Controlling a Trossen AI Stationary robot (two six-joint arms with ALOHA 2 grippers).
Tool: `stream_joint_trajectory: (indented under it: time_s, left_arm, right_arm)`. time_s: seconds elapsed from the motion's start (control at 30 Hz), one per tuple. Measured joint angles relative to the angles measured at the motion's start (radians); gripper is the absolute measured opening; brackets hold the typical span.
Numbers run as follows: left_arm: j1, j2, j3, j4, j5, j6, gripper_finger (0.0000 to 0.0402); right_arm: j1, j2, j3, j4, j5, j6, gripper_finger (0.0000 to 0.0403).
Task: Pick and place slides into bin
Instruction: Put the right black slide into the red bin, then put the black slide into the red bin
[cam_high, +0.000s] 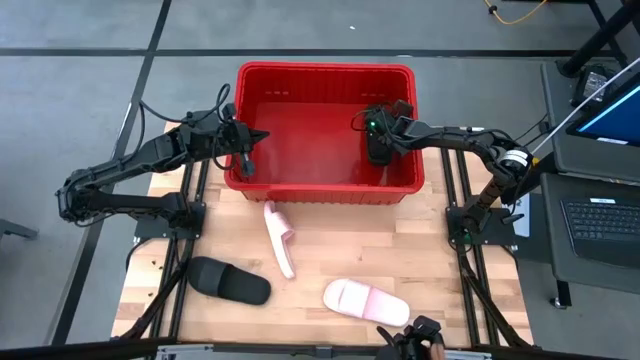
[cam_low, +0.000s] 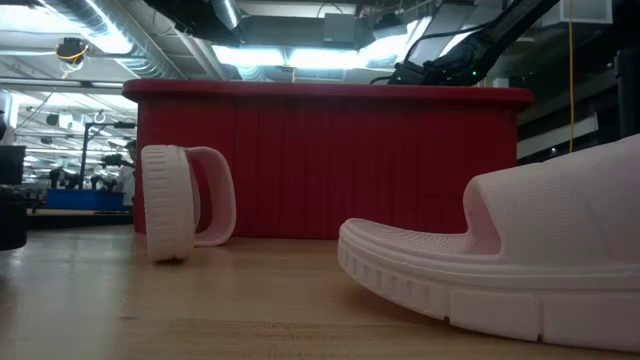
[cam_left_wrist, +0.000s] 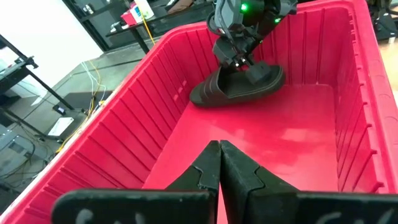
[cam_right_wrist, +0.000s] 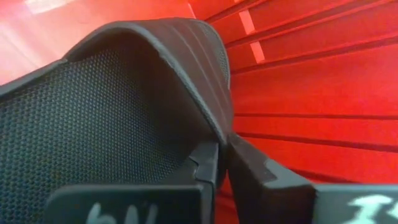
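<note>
High view: one large rectangular red plastic bin (cam_high: 325, 75) with slotted walls and a thick rim, standing at the far side of the pale wooden counter (cam_high: 330, 235). Inside it, at the right-hand end, the right end effector (cam_high: 379, 148) is held above the floor of the bin with one matte black open-toe slide (cam_left_wrist: 239, 84) directly under it. In the right wrist view its fingers pinch the edge of the black strap, nearly closed, with the sandal's sole held above the bin floor; judged, the release is at hand. The left end effector (cam_high: 243, 160) hangs just inside the bin's left end, fingers closed on nothing. Remaining on the counter: one pale pink slide (cam_high: 280, 237) on its side just in front of the bin, long axis running away from the bin; a second black slide (cam_high: 229, 281) nearer the left arm; a second pink slide (cam_high: 366, 301) flat, nearer the right arm.
</note>
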Motion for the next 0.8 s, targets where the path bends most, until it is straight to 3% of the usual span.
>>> stream_joint_trajectory:
  time_s: [0.37,0.8]
  left_arm:
    - [0.000,0.000,0.000,-0.007,0.000,0.005,0.0002]
    - [0.000,0.000,0.000,-0.007,0.000,0.018,0.0002]
  right_arm:
    - [-0.001,0.000,0.000,0.001,0.001,0.000,0.0083]
    - [0.013,0.000,0.000,-0.001,0.003,0.019,0.0096]
